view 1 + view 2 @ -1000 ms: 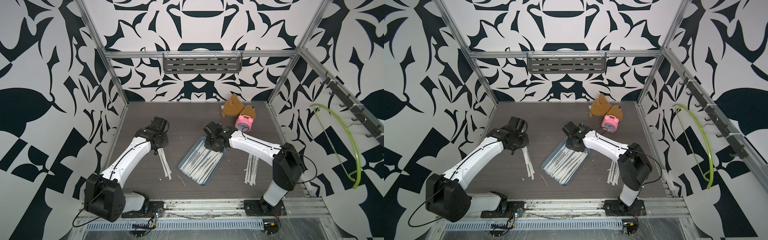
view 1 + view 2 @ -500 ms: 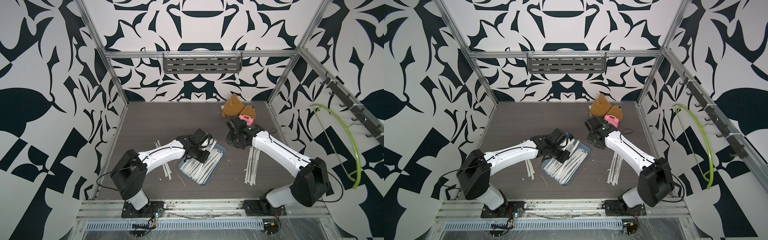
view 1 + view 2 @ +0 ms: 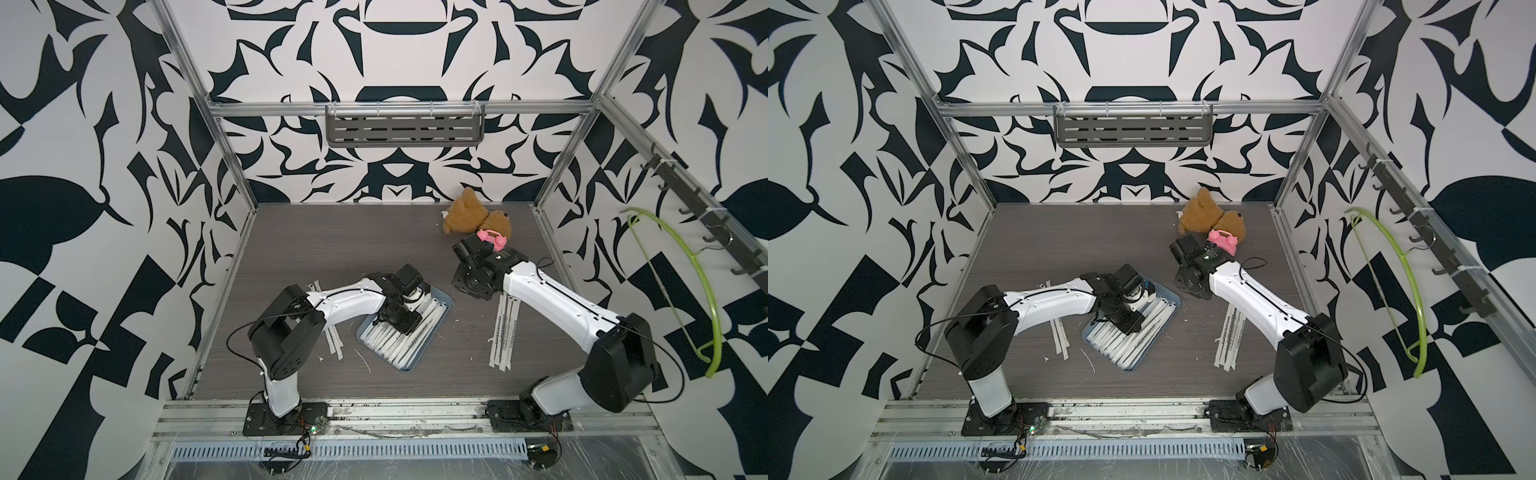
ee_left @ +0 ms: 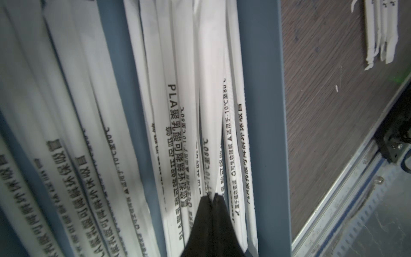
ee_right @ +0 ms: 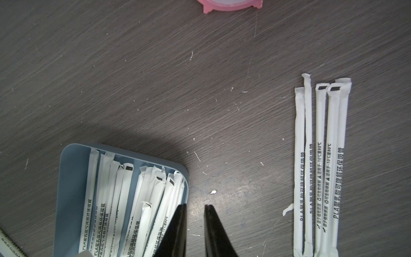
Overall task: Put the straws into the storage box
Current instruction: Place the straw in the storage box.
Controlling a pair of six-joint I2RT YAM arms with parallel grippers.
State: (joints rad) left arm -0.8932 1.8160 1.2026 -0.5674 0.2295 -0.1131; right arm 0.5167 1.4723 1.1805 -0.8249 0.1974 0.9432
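The storage box [image 3: 445, 300] [image 3: 1174, 300], a shallow blue-grey tray, lies mid-table with several white paper-wrapped straws [image 3: 397, 343] [image 3: 1125, 347] in it. My left gripper [image 3: 404, 326] [image 3: 1128, 325] is low over the tray, shut on a straw [image 4: 209, 111] that runs along the tray's rim [image 4: 262, 111]. More straws lie on the table to the left of the tray [image 3: 332, 340] [image 4: 380, 33] and to its right [image 3: 505, 332] [image 5: 320, 166]. My right gripper [image 3: 471, 287] [image 5: 195, 205] hangs open and empty over bare table beside the tray's corner [image 5: 71, 189].
A brown teddy bear [image 3: 465, 212] and a pink alarm clock [image 3: 492, 239] [image 5: 231, 4] sit at the back right, close behind my right wrist. A grey slotted shelf [image 3: 405, 129] hangs on the back wall. A thin white sliver [image 3: 363, 359] and scraps lie near the tray.
My left arm has swung from the left pile of straws over to the tray. My right arm has drawn back from the tray toward the back right.
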